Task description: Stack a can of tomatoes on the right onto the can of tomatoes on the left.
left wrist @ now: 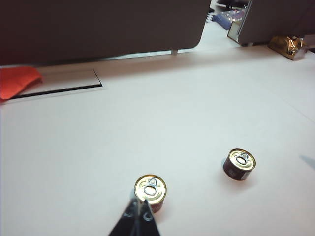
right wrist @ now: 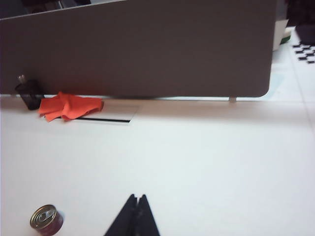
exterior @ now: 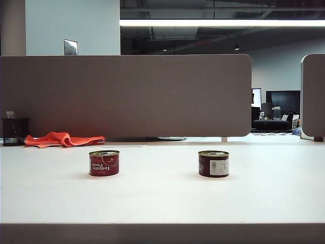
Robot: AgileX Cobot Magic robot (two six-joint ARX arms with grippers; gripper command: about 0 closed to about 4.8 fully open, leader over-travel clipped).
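Cans stand upright and well apart on the white table (exterior: 162,198) in the exterior view: the left can (exterior: 104,163) at about 8 o'clock from the table's middle, its "Tomato Paste" label reading upside down, and the right can (exterior: 213,163) at about 4 o'clock, showing a white barcode panel. Neither is stacked. No arm appears in that view.

The exterior and right wrist views show the dark cup (exterior: 14,131) at far 9 o'clock with something pale sticking out of it; what it holds is too small to tell. Just right of it lies an orange cloth (exterior: 63,139) against the grey divider (exterior: 127,94).

The left wrist view alone shows both pull-tab lids from above, with the left gripper (left wrist: 140,212) clenched, empty, its tip just short of the left can. The right wrist view shows a single can (right wrist: 46,220) at one side of the right gripper (right wrist: 136,209), which is likewise pinched closed on nothing, apart from the can.
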